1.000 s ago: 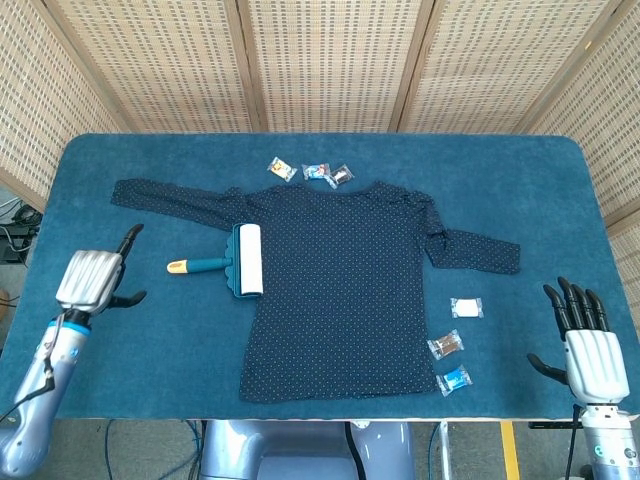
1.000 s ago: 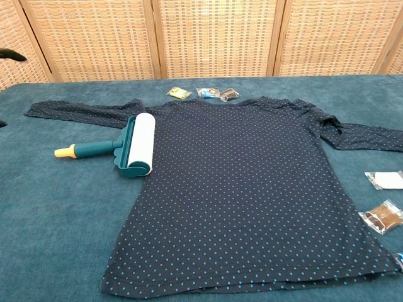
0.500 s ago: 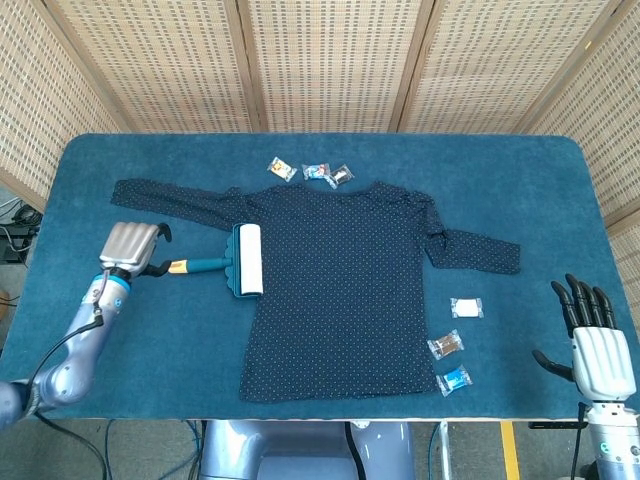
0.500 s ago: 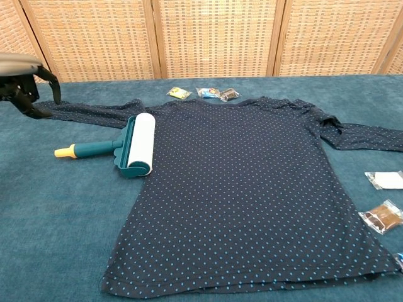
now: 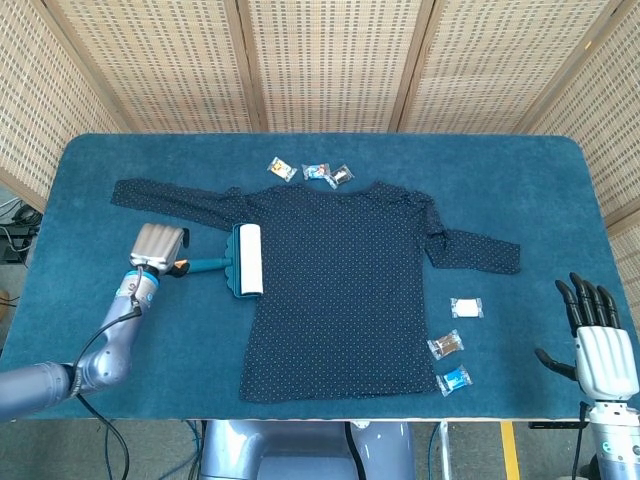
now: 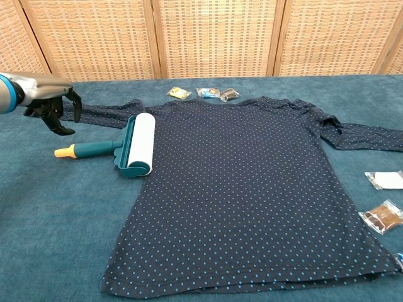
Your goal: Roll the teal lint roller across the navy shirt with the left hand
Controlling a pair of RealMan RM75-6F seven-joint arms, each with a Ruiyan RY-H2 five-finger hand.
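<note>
Silver left hand [image 5: 157, 246] nearer, roller [image 5: 236, 261] unmoved

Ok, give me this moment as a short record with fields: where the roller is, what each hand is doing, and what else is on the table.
lint roller: lying at the shirt's left edge, head on the fabric, handle on the table pointing left
shirt: spread flat, sleeves out
left hand: above the handle end, fingers curled down, not gripping it
right hand: near the table's front right corner, fingers apart, holding nothing
table: covered in teal cloth
snack packets: three by the collar, three more right of the hem
</note>
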